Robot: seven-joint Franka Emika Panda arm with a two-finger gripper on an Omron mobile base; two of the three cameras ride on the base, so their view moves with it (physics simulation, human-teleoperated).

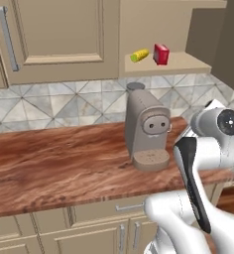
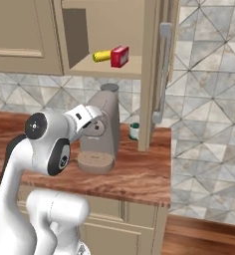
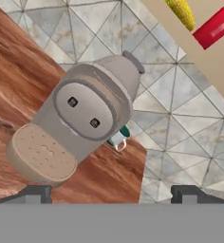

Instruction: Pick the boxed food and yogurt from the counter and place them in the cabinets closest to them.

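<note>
Claw stands wide apart, empty, facing the coffee machine on the wood counter. Box sits on the open cabinet shelf, corn at its 9 o'clock. Mug stands at the machine's 3 o'clock, before the tiled wall.

- One coffee machine on the counter, and that's our landmark.
- One boxed food, red, up on the open cabinet shelf above the coffee machine.
- One yellow corn cob, just beside the box on that shelf.
- One mug, a small cup on the counter behind the coffee machine, near the wall.
- One open cabinet door, hanging beside the machine.
- One gripper, fingers spread wide, facing the machine.
</note>
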